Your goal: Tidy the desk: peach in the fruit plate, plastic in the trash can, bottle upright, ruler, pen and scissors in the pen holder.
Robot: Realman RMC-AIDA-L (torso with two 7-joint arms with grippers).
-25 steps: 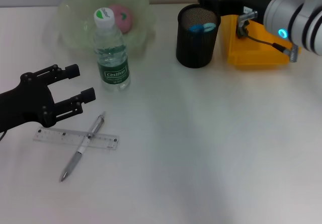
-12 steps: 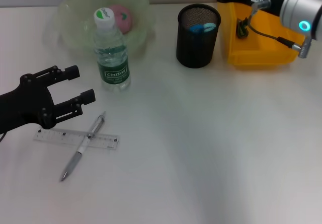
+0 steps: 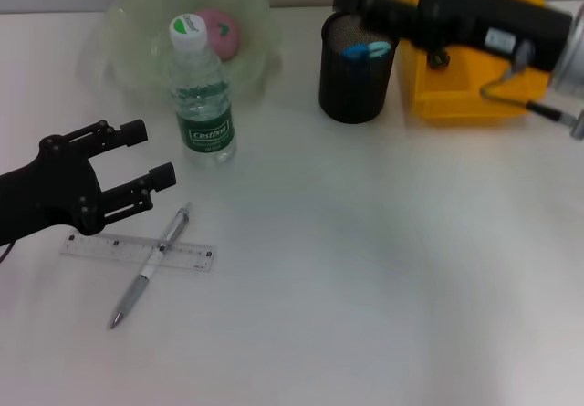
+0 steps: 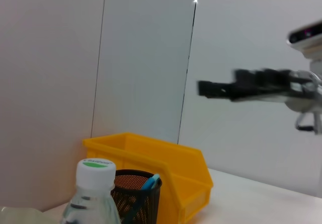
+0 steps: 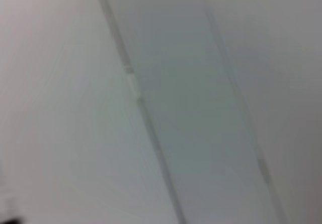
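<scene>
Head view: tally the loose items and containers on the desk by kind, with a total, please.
Peach: 1
Bottle: 1
Pen: 1
Ruler: 1
Fruit plate: 1
Pen holder: 1
Yellow bin: 1
Total: 7
A blue item sits in the pen holder; its kind cannot be told.

Robot lab or test bench w/ office-desk setup, plain white tabletop (image 3: 383,269), bare grey wall panels (image 4: 146,58), yellow parts bin (image 4: 171,173), mesh pen holder (image 3: 351,82)
</scene>
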